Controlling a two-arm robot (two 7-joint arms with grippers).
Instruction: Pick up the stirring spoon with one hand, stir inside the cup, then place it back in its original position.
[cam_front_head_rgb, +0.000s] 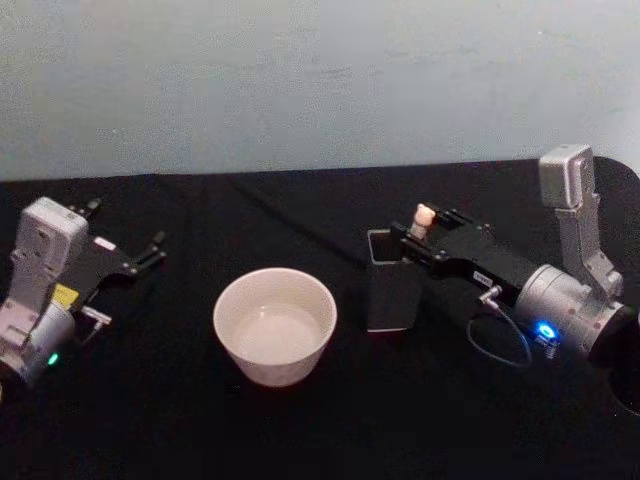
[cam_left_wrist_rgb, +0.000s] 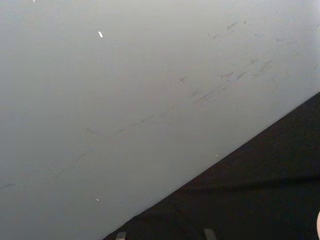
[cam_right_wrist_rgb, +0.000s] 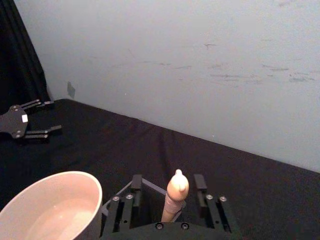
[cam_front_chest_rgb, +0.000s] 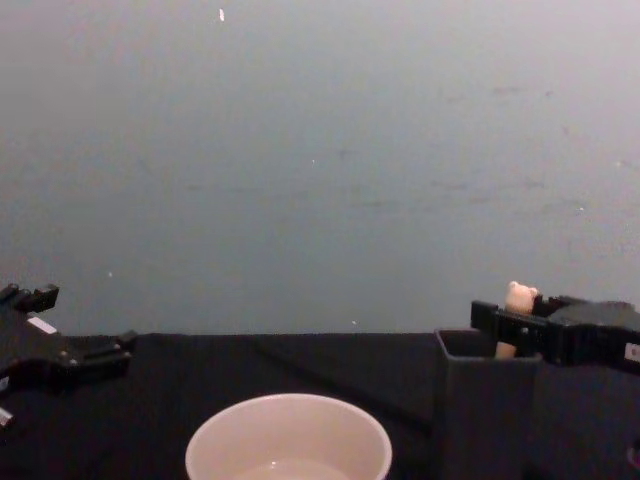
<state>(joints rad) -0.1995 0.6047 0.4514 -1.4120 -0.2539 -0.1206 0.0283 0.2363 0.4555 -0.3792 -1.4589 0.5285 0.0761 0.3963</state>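
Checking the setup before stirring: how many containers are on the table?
2: the cup in the middle, and the holder box to its right, holding the stirring spoon, which the right gripper straddles.

One cup (cam_front_head_rgb: 275, 325), one stirring spoon (cam_front_head_rgb: 423, 218) and one dark square holder box (cam_front_head_rgb: 392, 295) stand on a single black-draped table (cam_front_head_rgb: 150, 430). Two grippers are counted over it: the left gripper (cam_front_head_rgb: 128, 225) near the table's left edge and the right gripper (cam_front_head_rgb: 425, 235) toward its right edge. The cup is the one round vessel, the holder box the one square container, the stirring spoon the one utensil.
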